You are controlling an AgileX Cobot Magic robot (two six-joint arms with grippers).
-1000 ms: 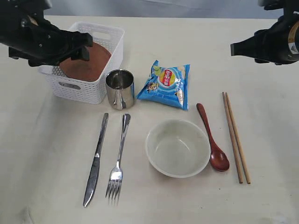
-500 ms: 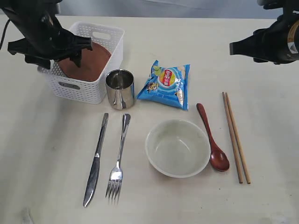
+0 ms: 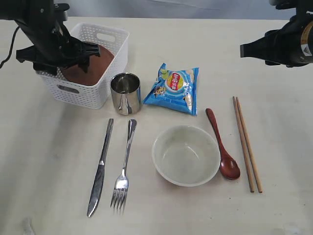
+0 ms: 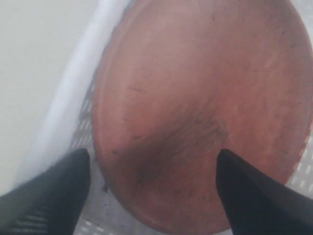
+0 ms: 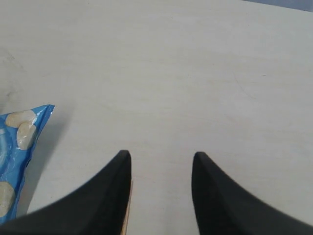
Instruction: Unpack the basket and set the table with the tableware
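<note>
The reddish-brown plate [image 3: 93, 68] leans inside the white basket [image 3: 93, 95] at the table's back left. My left gripper [image 3: 61, 61] hangs over the basket, open, with its dark fingers [image 4: 49, 196] wide on either side of the plate's edge and not pressing it. On the table [image 3: 49, 147] lie a steel cup [image 3: 125, 93], knife [image 3: 100, 166], fork [image 3: 123, 166], cream bowl [image 3: 186, 154], dark red spoon [image 3: 222, 144] and chopsticks [image 3: 247, 144]. My right gripper [image 3: 244, 50] hovers open at the back right, over bare table [image 5: 161, 73], with nothing between its fingers.
A blue chip bag [image 3: 173, 88] lies between the cup and the spoon; its corner [image 5: 19, 147] shows in the right wrist view. The basket's white rim [image 4: 73, 88] runs close beside the plate. The cup stands right against the basket's front corner.
My left arm has come down lower over the basket, its open fingers now straddling the plate's edge. The right arm and the tableware on the table have not moved.
</note>
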